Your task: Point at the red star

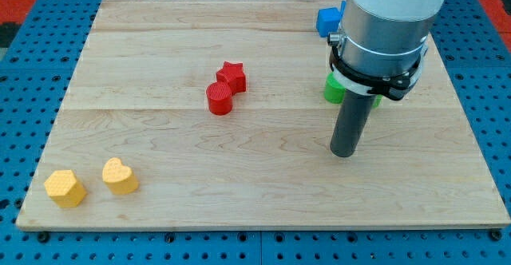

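Two red blocks, two yellow; my tip, no gripper, well right.

Red star lying flat on the wooden board, a little above centre and toward the view's top; small, solid, glossy, five blunt points visible on its top face; lower-left side touching a red cylinder; well apart from tip at the view's right
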You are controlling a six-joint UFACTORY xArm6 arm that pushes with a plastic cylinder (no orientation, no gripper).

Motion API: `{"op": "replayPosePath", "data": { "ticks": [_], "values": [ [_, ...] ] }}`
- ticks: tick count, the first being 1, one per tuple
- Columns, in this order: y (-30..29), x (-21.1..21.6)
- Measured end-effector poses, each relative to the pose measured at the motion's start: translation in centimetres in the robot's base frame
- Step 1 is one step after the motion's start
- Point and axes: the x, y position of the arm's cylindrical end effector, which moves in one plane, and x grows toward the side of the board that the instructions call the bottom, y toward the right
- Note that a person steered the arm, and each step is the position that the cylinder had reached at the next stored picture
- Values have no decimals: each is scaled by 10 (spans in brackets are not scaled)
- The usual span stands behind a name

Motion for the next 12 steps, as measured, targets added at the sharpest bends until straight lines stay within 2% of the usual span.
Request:
{"op": "replayPosePath", "data": {
  "ticks": [5,8,12],
  "values": [
    [25,4],
    [-3,5],
    [-11,5]
  ]
}}
